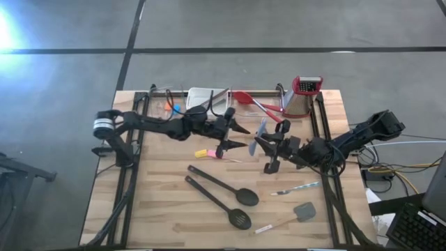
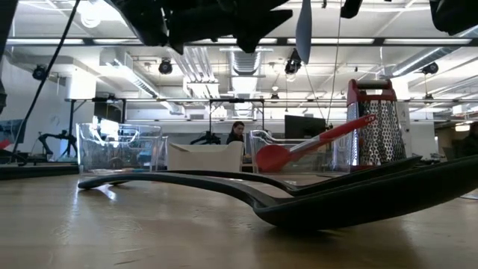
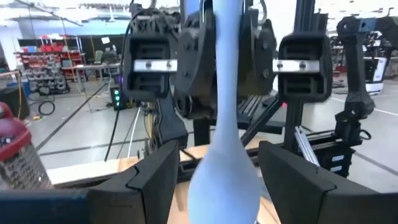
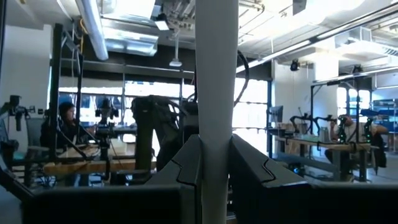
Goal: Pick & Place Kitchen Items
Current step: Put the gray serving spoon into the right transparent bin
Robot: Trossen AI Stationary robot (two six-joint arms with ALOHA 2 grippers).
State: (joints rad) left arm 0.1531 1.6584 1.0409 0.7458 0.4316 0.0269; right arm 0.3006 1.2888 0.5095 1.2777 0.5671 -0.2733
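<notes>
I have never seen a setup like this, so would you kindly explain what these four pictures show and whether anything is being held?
These are two dark robot arms working at a wooden table, each ending in two fingers. One picture looks straight down, one looks level across the tabletop, and two come from cameras on the arms' wrists.

The right gripper is shut on a pale blue-grey spatula, lifted above the table; its handle fills the right wrist picture. The left gripper faces it, fingers open, with the spatula's blade just ahead of them but not gripped.

On the table lie two black spoons, a small grey spatula and a yellow and pink piece. At the back are a white tray, a red spoon and a box grater.
</notes>
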